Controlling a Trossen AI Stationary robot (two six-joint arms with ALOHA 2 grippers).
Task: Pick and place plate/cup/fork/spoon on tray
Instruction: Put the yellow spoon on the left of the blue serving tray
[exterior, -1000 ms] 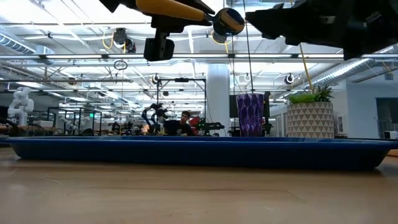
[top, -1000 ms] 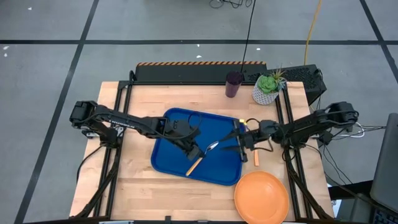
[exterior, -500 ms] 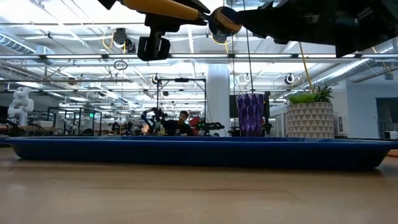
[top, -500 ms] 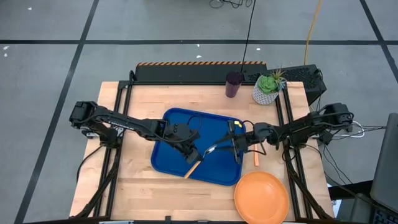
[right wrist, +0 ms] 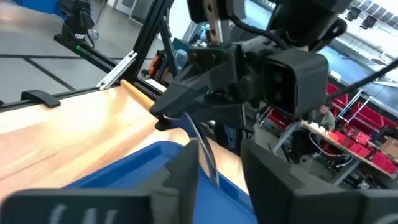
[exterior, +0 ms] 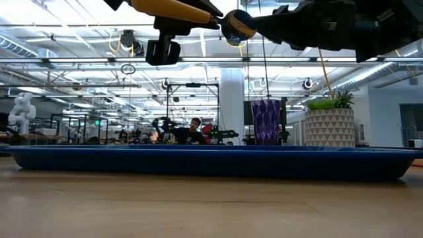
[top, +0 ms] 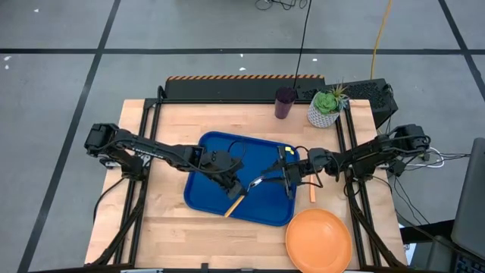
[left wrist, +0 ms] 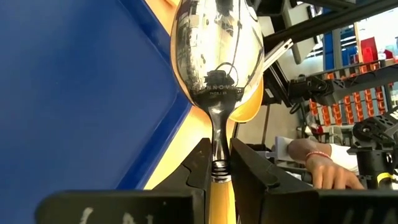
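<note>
Spoon held above blue tray, clamped at the handle by left gripper, silver bowl toward right gripper. Right jaws spread apart around the bowl end. Plate on table beside tray's corner.

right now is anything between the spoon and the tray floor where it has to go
Nothing visible. The left pincer holds the spoon by its handle above the blue tray, with bare tray floor below. The right pincer hovers over the same tray close to the spoon's bowl, but beside it, not beneath.
</note>
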